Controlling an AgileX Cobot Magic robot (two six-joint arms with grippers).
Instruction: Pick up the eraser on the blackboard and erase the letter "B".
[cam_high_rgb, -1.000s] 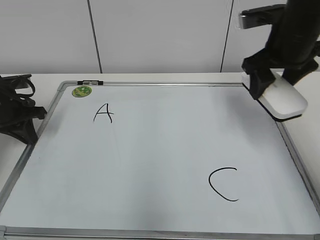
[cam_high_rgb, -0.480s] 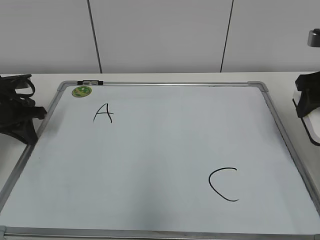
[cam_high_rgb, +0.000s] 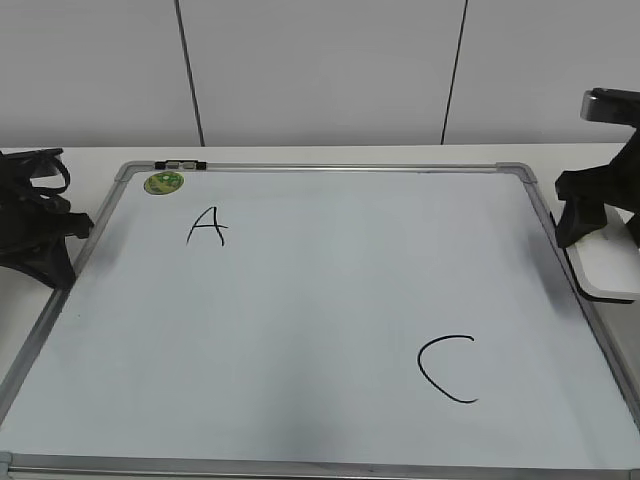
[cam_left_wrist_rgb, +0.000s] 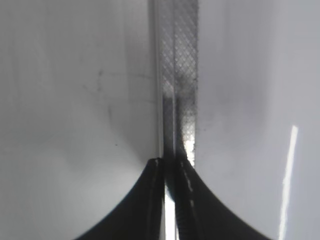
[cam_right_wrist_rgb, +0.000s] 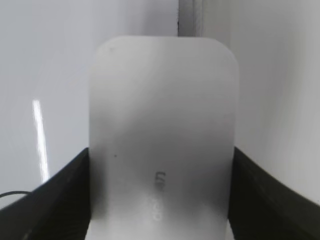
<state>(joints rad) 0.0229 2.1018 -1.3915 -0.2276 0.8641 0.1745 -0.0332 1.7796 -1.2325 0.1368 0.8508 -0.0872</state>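
The whiteboard (cam_high_rgb: 300, 320), a white board in a silver frame, lies flat on the table. No letter "B" shows on it; only a black "A" (cam_high_rgb: 207, 227) and a black "C" (cam_high_rgb: 447, 369) are there. My right gripper (cam_high_rgb: 600, 245) is shut on the white eraser (cam_high_rgb: 610, 275) and holds it low beside the board's right frame. In the right wrist view the eraser (cam_right_wrist_rgb: 162, 110) fills the space between the jaws (cam_right_wrist_rgb: 160, 155). My left gripper (cam_high_rgb: 62, 262) rests shut at the board's left frame, and it shows over the frame (cam_left_wrist_rgb: 180, 75) in the left wrist view (cam_left_wrist_rgb: 170, 164).
A small round green magnet (cam_high_rgb: 164, 183) sits at the board's top left corner, next to a small dark clip (cam_high_rgb: 180, 164) on the frame. White table (cam_high_rgb: 300, 155) surrounds the board, and a white wall stands behind it.
My right gripper with the eraser moved from above the board's top right corner out to the right, then down and back in beside the right frame. The left arm has not moved.
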